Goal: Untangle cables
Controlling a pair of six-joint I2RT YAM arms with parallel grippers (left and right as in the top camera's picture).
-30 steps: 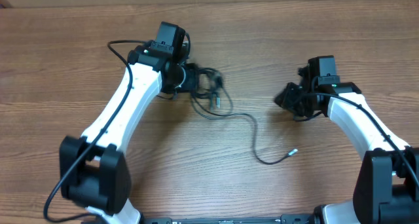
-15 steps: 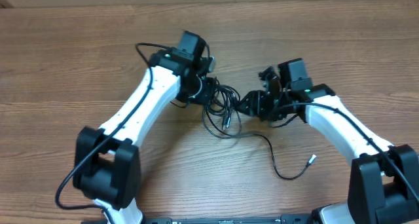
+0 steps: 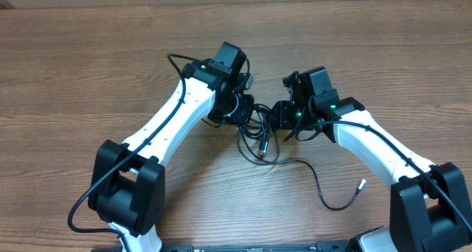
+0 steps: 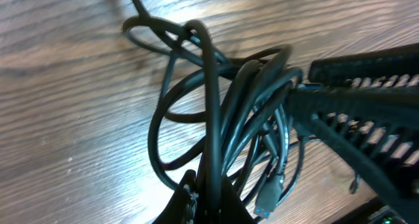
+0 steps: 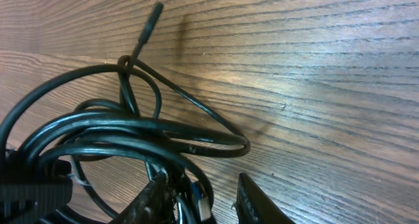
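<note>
Nearest the bases, a single free strand trails off toward 4 o'clock and ends in a silvery plug tip (image 3: 361,183) lying on the wooden table (image 3: 74,60).

Mid-table, the cables (image 3: 258,134) form one knotted bunch of overlapping loops, hanging between the two grippers.

The left gripper (image 4: 208,199), at 10 o'clock of the bunch, is pressed together on several strands. The right gripper (image 5: 201,179), at 2 o'clock, has its jaws part spread with strands lying between them. Whether they bite cannot be told.

Assessment: the cords look light, limp and rubber-skinned, so they are likely to drag on one another and snag at crossings. The best hold appears to be on a single outer loop or the free strand close to the bunch, not on the plug.
</note>
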